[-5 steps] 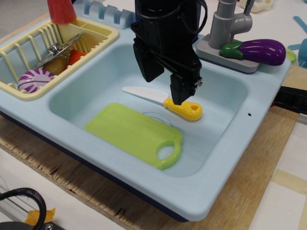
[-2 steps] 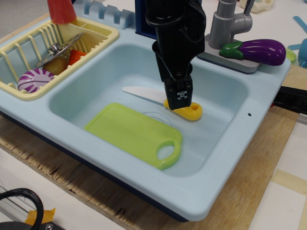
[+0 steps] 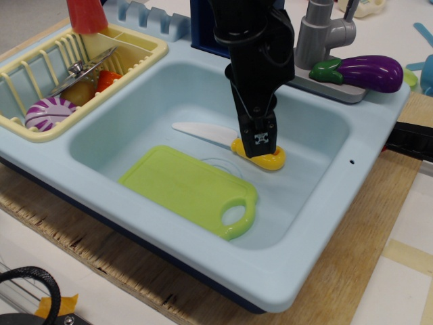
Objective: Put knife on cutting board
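Observation:
The knife (image 3: 223, 139) lies on the sink floor, with its white blade pointing left and its yellow handle (image 3: 270, 160) to the right. The lime-green cutting board (image 3: 186, 186) lies flat just in front of it, with its loop handle at the right. My gripper (image 3: 260, 143) is still above the near end of the knife handle, turned edge-on to the camera. One finger (image 3: 260, 132) hides the other. The jaws look open above the handle, and the knife still rests on the sink floor.
The light-blue sink (image 3: 318, 223) has walls all round the basin. A yellow dish rack (image 3: 158, 49) with a metal utensil and toy food stands at the left. A grey faucet (image 3: 318, 34) and a purple eggplant (image 3: 365, 71) are at the back right.
The gripper has turned about its vertical axis, shifted slightly right and come down toward the knife handle. The knife and the board have not moved.

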You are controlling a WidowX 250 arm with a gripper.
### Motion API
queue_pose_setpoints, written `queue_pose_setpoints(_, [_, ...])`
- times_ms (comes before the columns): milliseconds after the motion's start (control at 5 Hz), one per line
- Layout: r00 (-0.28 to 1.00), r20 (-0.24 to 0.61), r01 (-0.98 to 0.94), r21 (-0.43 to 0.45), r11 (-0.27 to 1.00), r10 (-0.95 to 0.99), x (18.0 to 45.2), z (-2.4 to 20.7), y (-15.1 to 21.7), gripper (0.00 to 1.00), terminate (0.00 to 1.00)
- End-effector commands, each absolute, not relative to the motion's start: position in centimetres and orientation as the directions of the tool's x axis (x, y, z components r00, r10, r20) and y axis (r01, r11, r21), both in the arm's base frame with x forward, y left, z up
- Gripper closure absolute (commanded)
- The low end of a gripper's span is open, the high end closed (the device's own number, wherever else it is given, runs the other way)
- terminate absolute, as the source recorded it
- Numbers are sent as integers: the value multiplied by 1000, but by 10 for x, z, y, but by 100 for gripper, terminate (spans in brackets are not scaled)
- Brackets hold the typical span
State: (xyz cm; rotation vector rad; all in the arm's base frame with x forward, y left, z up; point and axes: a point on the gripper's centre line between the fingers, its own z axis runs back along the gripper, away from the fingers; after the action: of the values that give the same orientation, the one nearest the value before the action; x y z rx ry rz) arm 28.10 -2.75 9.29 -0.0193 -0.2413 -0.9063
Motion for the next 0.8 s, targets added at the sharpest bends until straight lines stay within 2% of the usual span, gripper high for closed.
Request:
queue_pose_setpoints(0, [582, 253, 770, 131, 624, -772, 282, 92, -34, 0, 0])
queue_pose_setpoints(600, [568, 276, 783, 111, 613, -776, 297, 67, -32, 0, 0])
